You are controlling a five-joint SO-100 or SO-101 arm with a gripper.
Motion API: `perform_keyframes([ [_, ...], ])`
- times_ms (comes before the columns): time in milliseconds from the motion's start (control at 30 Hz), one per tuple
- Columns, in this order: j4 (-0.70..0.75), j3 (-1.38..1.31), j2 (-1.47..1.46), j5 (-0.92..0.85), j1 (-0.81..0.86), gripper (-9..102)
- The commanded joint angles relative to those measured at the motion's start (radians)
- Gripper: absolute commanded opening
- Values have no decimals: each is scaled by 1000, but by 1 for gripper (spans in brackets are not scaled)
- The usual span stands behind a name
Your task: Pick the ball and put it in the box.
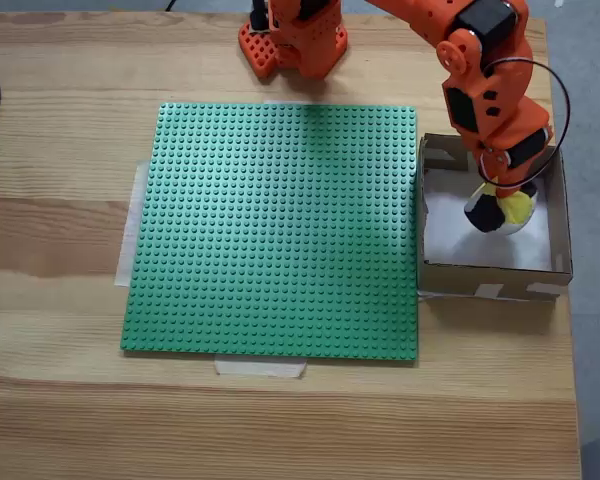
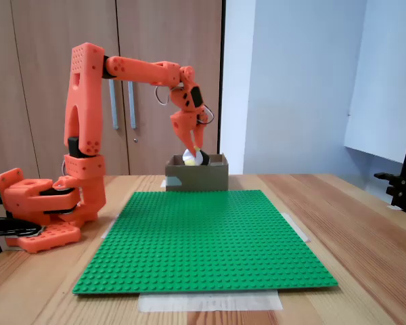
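The ball point(image 1: 513, 209), with yellow, black and white patches, is held between the fingers of my orange gripper point(image 1: 496, 203), which is shut on it. It hangs inside the outline of the brown cardboard box point(image 1: 490, 279) at the right of the table, over the box's white bottom. From the side, in a fixed view, the ball point(image 2: 189, 160) sits about level with the rim of the box point(image 2: 203, 177), and the gripper point(image 2: 193, 154) points down onto it from above.
A large green studded baseplate point(image 1: 280, 230) is taped to the wooden table just left of the box. The arm's orange base point(image 2: 40, 210) stands at the table's far edge behind the plate. The table ends just right of the box.
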Motion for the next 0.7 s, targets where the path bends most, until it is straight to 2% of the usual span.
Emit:
perform_keyframes([
  [0, -18, -15, 31, 8, 0, -1],
  [667, -18, -15, 34, 11, -18, -1],
])
